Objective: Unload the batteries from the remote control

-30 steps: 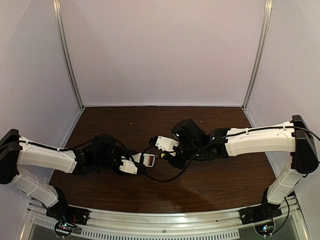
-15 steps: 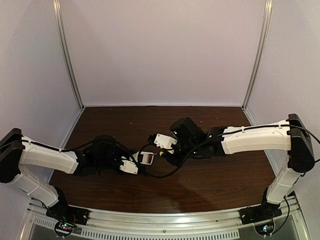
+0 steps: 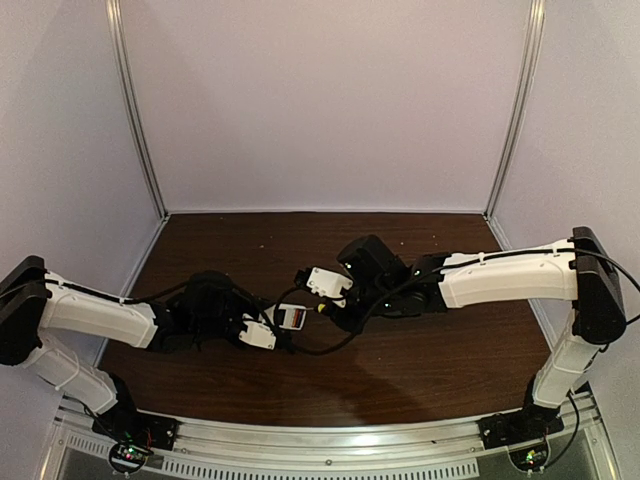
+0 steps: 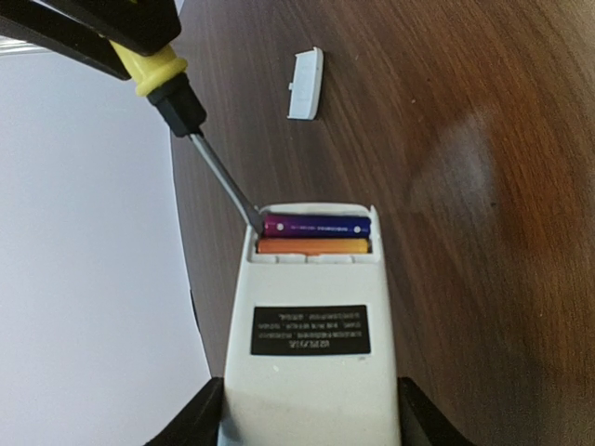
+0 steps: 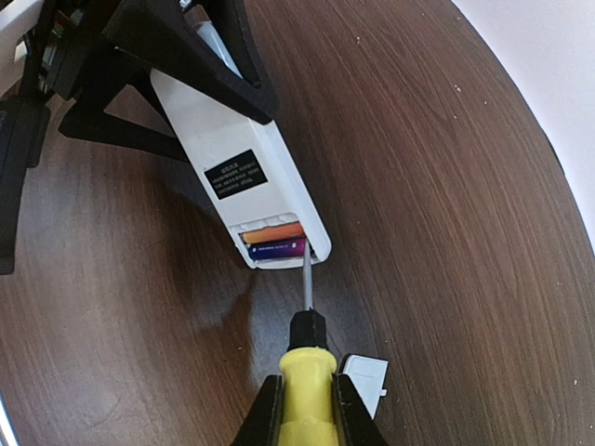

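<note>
Overhead, the left arm (image 3: pixel 95 320) lies low, reaching inward toward centre. The left end effector (image 4: pixel 307 420) clamps both sides of the remote control (image 4: pixel 311 288). The right arm (image 3: pixel 505 278) reaches inward to meet it, wrist apparently angled down. The right end effector (image 5: pixel 307 409) is closed tight on the screwdriver (image 5: pixel 307 376) handle.

We're looking down on a dark brown wooden table (image 3: pixel 430 370), its grain glossy, and there's a soft patch of light (image 4: pixel 465 158) shining off the wood. Around it we've got plain pale lilac panels: a back wall (image 3: pixel 320 100), a left wall (image 3: pixel 50 130) and a right wall (image 3: pixel 590 120). They are joined at the far corners by a slim left post (image 3: pixel 137 110) and right post (image 3: pixel 515 110), both metal, and a silver rail (image 3: pixel 330 438) runs along the near edge.
</note>
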{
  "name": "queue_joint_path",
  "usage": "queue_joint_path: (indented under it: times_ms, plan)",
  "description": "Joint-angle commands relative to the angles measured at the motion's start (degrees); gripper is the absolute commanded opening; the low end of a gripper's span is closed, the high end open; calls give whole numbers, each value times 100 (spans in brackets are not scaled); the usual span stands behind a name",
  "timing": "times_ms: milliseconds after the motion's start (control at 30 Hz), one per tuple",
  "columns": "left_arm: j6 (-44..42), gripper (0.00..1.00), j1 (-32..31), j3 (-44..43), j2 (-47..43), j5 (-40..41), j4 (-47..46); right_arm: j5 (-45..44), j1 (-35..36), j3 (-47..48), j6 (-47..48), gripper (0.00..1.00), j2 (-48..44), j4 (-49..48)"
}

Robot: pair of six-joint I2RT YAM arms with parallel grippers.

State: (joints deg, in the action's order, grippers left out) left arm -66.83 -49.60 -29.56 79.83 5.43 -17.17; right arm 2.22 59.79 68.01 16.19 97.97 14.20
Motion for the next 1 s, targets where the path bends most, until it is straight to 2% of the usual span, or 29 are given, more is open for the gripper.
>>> queue_joint_path:
  times_ms: [0,967]
  plan:
    - [72,0,4,-85,5,150,-955,269,24,23,-80,0,152,327]
    - [135,0,65,-168,50,217,-802,193,33,-60,-151,0,73,477]
